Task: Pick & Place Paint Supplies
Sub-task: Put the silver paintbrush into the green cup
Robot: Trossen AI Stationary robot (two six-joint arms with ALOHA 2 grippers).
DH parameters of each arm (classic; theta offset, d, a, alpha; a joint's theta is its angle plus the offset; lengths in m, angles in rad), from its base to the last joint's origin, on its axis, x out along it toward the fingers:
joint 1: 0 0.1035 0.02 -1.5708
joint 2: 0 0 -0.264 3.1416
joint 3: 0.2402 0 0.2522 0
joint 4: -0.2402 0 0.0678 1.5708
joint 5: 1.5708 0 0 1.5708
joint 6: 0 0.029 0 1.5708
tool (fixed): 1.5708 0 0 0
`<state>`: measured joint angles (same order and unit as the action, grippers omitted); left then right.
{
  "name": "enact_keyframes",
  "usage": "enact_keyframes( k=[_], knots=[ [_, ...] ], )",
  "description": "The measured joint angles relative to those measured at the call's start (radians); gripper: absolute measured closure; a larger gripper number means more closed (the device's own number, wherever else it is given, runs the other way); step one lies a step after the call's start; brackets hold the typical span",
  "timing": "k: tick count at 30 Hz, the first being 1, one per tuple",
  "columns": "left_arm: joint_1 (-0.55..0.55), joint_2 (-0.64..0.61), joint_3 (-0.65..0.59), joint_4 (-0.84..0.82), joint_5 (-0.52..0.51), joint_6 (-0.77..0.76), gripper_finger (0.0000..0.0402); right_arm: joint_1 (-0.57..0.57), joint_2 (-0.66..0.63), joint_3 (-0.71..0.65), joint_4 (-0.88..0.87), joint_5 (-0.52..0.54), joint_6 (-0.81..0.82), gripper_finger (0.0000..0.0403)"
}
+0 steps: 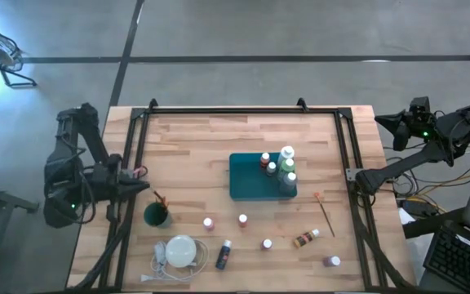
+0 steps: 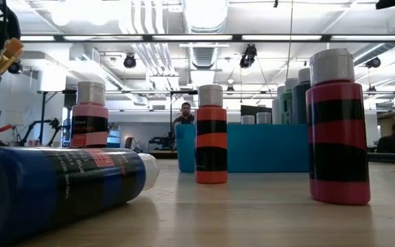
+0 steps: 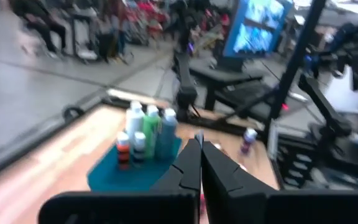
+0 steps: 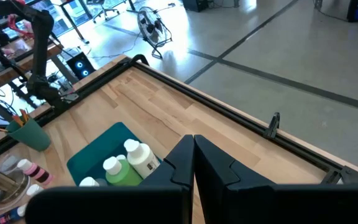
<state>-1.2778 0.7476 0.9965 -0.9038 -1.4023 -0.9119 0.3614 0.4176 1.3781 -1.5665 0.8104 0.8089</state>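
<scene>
A teal tray [image 1: 245,184] lies mid-table, and several white-capped paint bottles [image 1: 284,167] stand upright in its right part. More bottles stand or lie on the wood near the front: a pink one [image 1: 209,223], a dark blue one on its side [image 1: 223,255], a brown one on its side [image 1: 306,238] and a purple one [image 1: 331,261]. An orange-tipped brush [image 1: 325,211] lies flat to the right of the tray. My left gripper [image 1: 141,186] is shut and empty at the table's left edge, pointing toward the tray [image 3: 114,174]. My right gripper [image 1: 379,120] is shut and empty, raised beyond the far right corner.
A dark green cup [image 1: 156,215] holding brushes stands near the left gripper. A white round disc with a cord [image 1: 181,251] lies at the front left. A black frame [image 1: 235,110] runs along the table's edges. Bare wood spreads across the far half.
</scene>
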Motion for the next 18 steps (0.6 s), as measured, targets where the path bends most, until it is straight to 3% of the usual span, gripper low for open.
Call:
enact_keyframes(
  k=[8,18],
  knots=[
    [0.000,-0.027,0.007,-0.195,0.186,-0.233,0.0401,0.000,0.000,0.000,0.000,0.000,0.000,0.0394],
    [-0.001,-0.007,-0.090,-0.349,0.264,-0.515,0.0401,0.000,0.000,0.000,0.000,0.000,0.000,0.0394]
  ],
)
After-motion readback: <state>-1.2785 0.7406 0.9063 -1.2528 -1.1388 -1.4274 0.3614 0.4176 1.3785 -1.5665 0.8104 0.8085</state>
